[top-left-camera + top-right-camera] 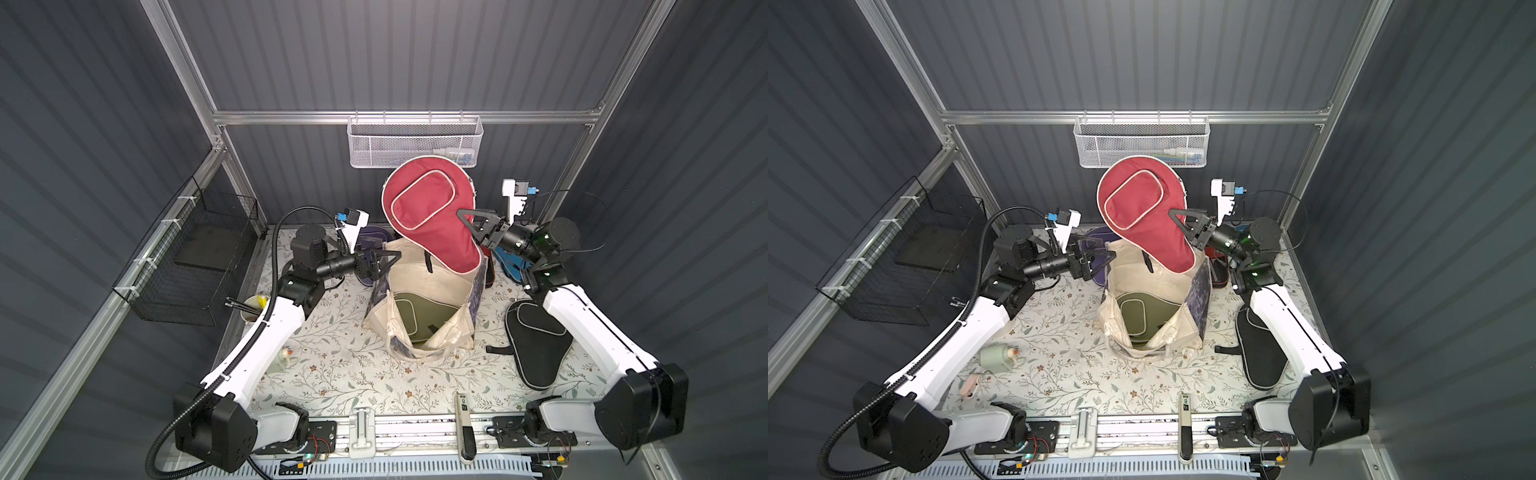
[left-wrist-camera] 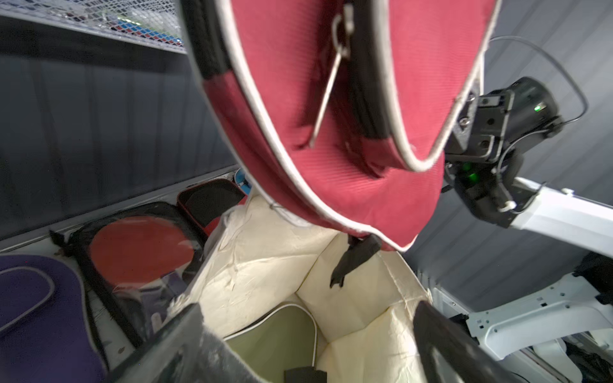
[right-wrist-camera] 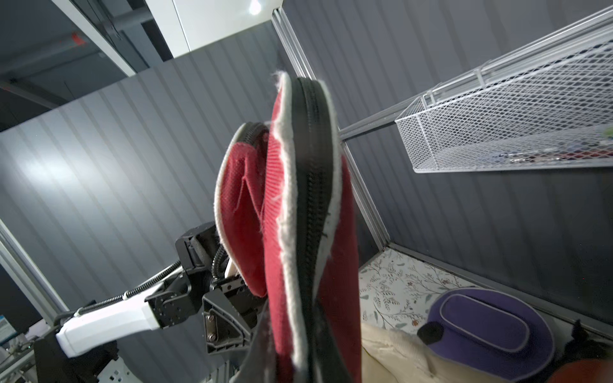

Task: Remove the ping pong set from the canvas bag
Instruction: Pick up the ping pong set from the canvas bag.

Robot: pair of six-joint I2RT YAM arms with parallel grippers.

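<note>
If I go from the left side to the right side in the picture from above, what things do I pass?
black wire basket → cup → canvas bag → black paddle cover

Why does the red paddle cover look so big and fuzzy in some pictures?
Left wrist view: the maroon cover hangs close to the lens, so it looks huge and smeary. Right wrist view: it fills the middle edge-on, its zipper fairly sharp. Both top views: farther off, it looks small and crisp.
</note>
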